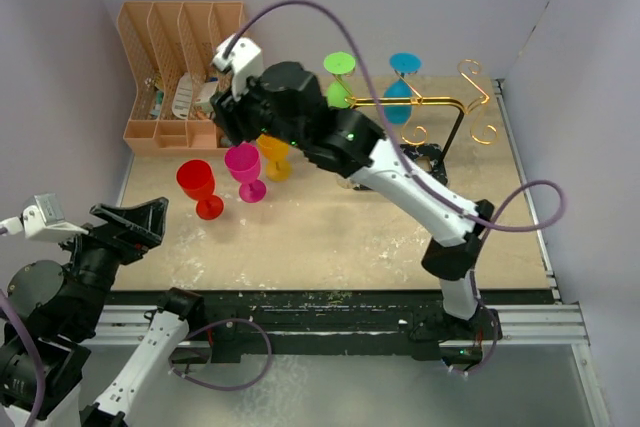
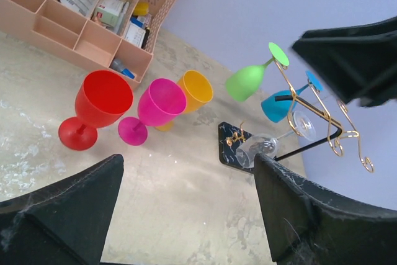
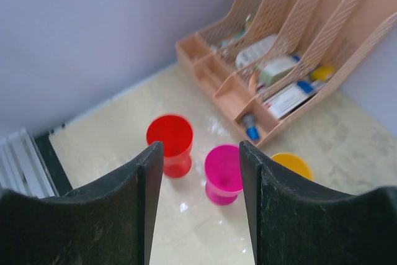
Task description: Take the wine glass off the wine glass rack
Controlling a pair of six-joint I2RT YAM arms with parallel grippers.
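Observation:
The gold wire wine glass rack stands at the back right on its black marbled base. A green glass and a blue glass hang upside down from it. The left wrist view shows the rack, the green glass, the blue glass and a clear glass hanging too. My right gripper is open and empty above the standing glasses, far left of the rack; it also shows in the right wrist view. My left gripper is open and empty at the near left, and shows in its own view.
A red glass, a magenta glass and an orange glass stand upright on the table. The peach-pink slotted file organiser holds small items at the back left. Walls close in left, right and behind.

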